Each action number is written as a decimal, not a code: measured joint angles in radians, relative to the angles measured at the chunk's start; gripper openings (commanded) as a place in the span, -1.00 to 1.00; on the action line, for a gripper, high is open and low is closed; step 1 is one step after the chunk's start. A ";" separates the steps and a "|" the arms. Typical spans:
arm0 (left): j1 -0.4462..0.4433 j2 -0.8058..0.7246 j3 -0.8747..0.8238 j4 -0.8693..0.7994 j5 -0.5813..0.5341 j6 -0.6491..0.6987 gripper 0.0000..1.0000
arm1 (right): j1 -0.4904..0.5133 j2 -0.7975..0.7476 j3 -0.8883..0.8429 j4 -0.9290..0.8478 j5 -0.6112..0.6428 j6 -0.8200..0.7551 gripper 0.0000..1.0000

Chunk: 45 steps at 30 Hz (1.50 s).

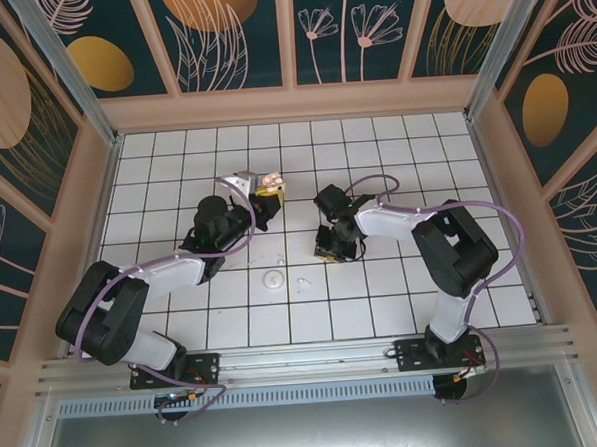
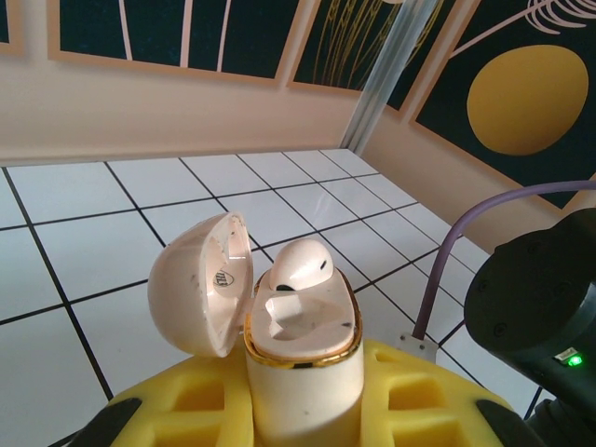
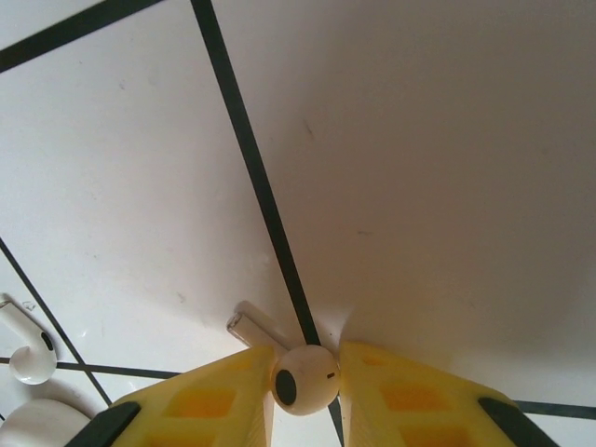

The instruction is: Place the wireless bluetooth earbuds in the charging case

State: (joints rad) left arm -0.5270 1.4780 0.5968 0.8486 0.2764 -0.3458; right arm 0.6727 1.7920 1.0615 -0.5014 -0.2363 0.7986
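Note:
My left gripper (image 1: pixel 263 196) is shut on the charging case (image 2: pixel 300 372), holding it upright above the tiles, its yellow fingers (image 2: pixel 186 410) on either side. The case's lid (image 2: pixel 191 284) is swung open to the left. One cream earbud (image 2: pixel 300 264) sits in the far socket and the near socket is bare. In the top view the case (image 1: pixel 270 181) shows just past the left gripper. My right gripper (image 3: pixel 304 396) is low over the white tiles, closing on the second earbud (image 3: pixel 312 380), whose stem (image 3: pixel 250 326) points away to the left. The right gripper (image 1: pixel 330 250) is right of centre.
A flat white round disc (image 1: pixel 272 279) lies on the tiles between the arms, with a small pale piece (image 1: pixel 302 282) beside it. A white bud-shaped piece (image 3: pixel 28 352) lies at the lower left of the right wrist view. Beige-framed dark patterned walls (image 1: pixel 292 104) ring the tiled floor.

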 measured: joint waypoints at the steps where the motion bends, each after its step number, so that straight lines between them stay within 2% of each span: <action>1: 0.000 0.000 0.000 -0.001 0.000 0.000 -0.71 | 0.000 0.000 0.000 0.000 0.000 -0.003 -0.55; 9: 0.000 0.000 0.003 -0.021 0.003 0.001 -0.71 | 0.000 -0.004 0.000 -0.006 -0.004 -0.076 -0.59; 21: 0.000 0.000 0.018 -0.055 0.016 0.015 -0.70 | -0.026 -0.087 0.015 -0.291 -0.011 -0.550 -0.59; 28: 0.000 -0.016 0.022 -0.077 0.029 0.020 -0.70 | -0.039 -0.089 0.116 -0.400 0.034 -0.735 -0.58; 36: 0.000 -0.047 0.035 -0.102 0.029 0.030 -0.70 | -0.033 -0.060 0.193 -0.472 0.132 -0.871 -0.57; 45: 0.000 -0.053 0.036 -0.106 0.030 0.030 -0.70 | 0.019 -0.037 0.140 -0.483 0.168 -0.948 -0.56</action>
State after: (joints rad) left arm -0.5270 1.4246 0.6327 0.7429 0.3065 -0.3161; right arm 0.6922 1.7550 1.2015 -0.9840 -0.0685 -0.1490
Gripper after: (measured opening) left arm 0.188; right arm 0.219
